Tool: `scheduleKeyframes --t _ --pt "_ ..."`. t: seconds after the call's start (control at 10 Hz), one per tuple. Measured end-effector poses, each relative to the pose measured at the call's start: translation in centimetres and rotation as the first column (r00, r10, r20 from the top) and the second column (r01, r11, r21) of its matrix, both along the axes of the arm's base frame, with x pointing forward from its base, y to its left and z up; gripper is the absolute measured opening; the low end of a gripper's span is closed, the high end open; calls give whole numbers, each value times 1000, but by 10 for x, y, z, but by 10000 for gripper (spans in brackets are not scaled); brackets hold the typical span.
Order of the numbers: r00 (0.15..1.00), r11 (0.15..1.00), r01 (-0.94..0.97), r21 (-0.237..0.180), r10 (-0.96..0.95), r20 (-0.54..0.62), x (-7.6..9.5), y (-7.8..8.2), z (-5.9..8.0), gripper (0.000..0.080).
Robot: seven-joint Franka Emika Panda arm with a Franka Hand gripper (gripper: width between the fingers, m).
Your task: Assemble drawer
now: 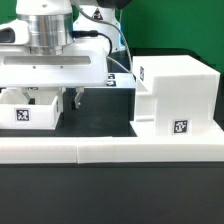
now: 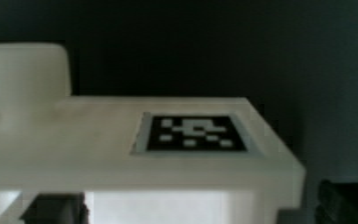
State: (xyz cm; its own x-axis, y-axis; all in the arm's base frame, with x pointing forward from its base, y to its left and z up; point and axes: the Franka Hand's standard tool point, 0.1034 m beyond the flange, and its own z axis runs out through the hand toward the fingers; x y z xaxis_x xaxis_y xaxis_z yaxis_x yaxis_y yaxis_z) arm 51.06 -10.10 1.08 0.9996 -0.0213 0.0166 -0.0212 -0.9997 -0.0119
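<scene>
A black table (image 1: pixel 100 122) holds white drawer parts, seen from just outside one of its edges. A low white rail (image 1: pixel 110 150) runs across the table, short of that nearest edge.

The large drawer case (image 1: pixel 185 90), a closed white box, stands toward the corner at the exterior view's right, its base against the rail. It carries one black-and-white marker tag (image 1: pixel 180 127) low on the face toward the camera. A second tag sits on its upper corner, on the side toward the arm.

A small open drawer box (image 1: pixel 38 105) sits toward the corner at the exterior view's left, also just behind the rail. It too has a marker tag (image 1: pixel 22 115) on its near face.

The robot arm (image 1: pixel 45 25) comes down from above over the left half of the table. Its gripper (image 1: pixel 75 99) straddles the small drawer box's wall on the side toward the case, one finger inside and one outside, well apart from the case itself. The dark tips are close above the table surface.

The blurred wrist view shows a flat white part (image 2: pixel 87 135) with a tag on its top face. Which drawer piece this is cannot be told. Two dark fingertips (image 2: pixel 345 200) show at opposite sides of that picture, well apart, so the hand is spread and pinches nothing.
</scene>
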Motion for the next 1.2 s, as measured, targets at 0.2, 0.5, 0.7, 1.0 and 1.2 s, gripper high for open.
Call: scheduleKeyframes --t 0.2,0.5,0.7,1.0,1.2 --pt "1000 1000 -5 -1 5 0 0 4 -4 649" --pt "1000 1000 5 1 -5 -2 0 9 -5 392" --pt "1000 1000 6 1 -6 -2 0 9 -5 191" --pt "1000 1000 6 1 -6 -2 0 9 -5 40" --pt "1000 1000 6 1 -6 -2 0 9 -5 40"
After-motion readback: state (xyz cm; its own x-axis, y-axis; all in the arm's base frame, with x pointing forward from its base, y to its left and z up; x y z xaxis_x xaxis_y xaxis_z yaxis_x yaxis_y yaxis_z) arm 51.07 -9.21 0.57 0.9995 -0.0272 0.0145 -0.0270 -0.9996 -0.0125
